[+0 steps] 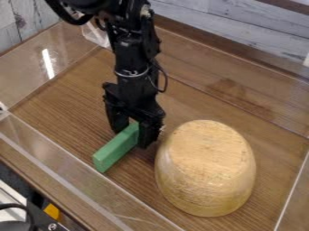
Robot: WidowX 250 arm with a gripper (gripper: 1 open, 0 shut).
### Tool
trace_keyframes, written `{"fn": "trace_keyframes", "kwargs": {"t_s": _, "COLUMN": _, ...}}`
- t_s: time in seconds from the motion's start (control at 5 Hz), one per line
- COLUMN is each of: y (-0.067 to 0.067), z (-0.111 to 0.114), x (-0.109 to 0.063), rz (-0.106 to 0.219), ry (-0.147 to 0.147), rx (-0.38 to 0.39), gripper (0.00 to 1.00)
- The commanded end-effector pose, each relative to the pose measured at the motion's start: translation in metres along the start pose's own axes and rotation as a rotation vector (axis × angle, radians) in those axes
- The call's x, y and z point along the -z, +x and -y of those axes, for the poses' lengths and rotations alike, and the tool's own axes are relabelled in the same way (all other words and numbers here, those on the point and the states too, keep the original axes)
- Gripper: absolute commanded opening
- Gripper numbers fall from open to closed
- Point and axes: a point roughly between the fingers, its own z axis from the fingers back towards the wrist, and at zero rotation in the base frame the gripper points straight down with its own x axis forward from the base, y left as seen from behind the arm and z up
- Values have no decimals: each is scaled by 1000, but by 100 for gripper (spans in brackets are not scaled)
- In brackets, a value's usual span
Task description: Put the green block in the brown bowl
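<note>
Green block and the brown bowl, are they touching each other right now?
Apart. The camera view shows a strip of bare wooden tabletop between the green block and the brown bowl; the block lies left of the bowl, its far end at the gripper.

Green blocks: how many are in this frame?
1. The green block lies on the wooden table, left of the brown bowl, its far end between the gripper jaws. The bowl could hide something behind it.
</note>
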Motion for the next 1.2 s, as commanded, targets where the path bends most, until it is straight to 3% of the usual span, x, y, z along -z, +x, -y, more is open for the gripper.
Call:
{"fn": "trace_keyframes", "kwargs": {"t_s": 0.0, "y": 6, "z": -1, "x": -8, "rz": 34, "ry": 14, "rx": 2, "gripper": 0}}
{"fn": "trace_keyframes", "kwargs": {"t_s": 0.2, "y": 4, "z": 0, "x": -11, "rz": 31, "ry": 10, "rx": -3, "gripper": 0}}
{"fn": "trace_keyframes", "kwargs": {"t_s": 0.8, "y": 2, "z": 31, "x": -72, "rz": 88, "ry": -24, "rx": -19, "gripper": 0}}
{"fn": "trace_keyframes", "kwargs": {"t_s": 1.0, "y": 3, "z": 52, "x": -82, "rz": 93, "ry": -30, "rx": -3, "gripper": 0}}
